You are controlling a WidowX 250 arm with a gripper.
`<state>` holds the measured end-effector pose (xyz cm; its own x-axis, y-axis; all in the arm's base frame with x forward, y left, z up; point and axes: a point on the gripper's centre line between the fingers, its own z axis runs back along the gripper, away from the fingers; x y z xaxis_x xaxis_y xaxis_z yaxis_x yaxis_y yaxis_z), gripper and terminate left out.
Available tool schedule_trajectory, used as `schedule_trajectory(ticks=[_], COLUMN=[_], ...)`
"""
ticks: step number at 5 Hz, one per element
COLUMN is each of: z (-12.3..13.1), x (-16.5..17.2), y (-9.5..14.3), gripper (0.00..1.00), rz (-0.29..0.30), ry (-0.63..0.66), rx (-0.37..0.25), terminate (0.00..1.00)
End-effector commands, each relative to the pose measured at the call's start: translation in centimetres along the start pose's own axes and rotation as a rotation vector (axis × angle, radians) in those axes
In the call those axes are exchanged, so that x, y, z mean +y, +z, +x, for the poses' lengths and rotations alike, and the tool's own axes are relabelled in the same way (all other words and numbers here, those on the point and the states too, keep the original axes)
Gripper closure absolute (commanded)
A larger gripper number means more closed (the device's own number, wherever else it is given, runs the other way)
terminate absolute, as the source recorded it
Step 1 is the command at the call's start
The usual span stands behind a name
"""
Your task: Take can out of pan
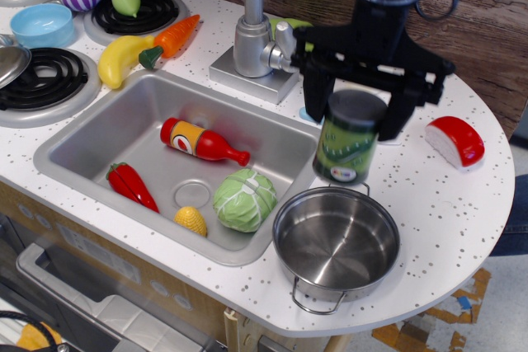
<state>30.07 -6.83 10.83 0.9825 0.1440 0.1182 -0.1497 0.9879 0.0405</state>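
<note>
Green-labelled can (348, 139), tilted, grey-topped.

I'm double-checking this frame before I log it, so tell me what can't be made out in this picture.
All from the one camera view:
- Exactly how high the can hangs: a single angle.
- The can's far side and the jaws' contact there: hidden by the can itself.
- The can's label text: too small.
- The grey lid at left: cut off by the frame edge.
- The arm above the gripper: cut off by the top edge.
</note>
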Motion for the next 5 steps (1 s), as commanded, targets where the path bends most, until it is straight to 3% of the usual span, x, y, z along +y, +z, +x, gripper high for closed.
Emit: schedule_trajectory(ticks=[1,3,4,5], z=[4.0,5.6,5.2,5.5], x=[0.6,-0.7,-0.7,-0.2], y=[-0.4,-4.4,-5.5,-5.7], gripper=[1.00,1.00,1.00,0.00], rz=[-0.043,-0.117,-0.127,-0.140], ry=[-0.048,-0.025,-0.038,-0.088], rx=[-0.110,-0.231,-0.247,-0.259], terminate=[0.00,0.00,0.00,0.00])
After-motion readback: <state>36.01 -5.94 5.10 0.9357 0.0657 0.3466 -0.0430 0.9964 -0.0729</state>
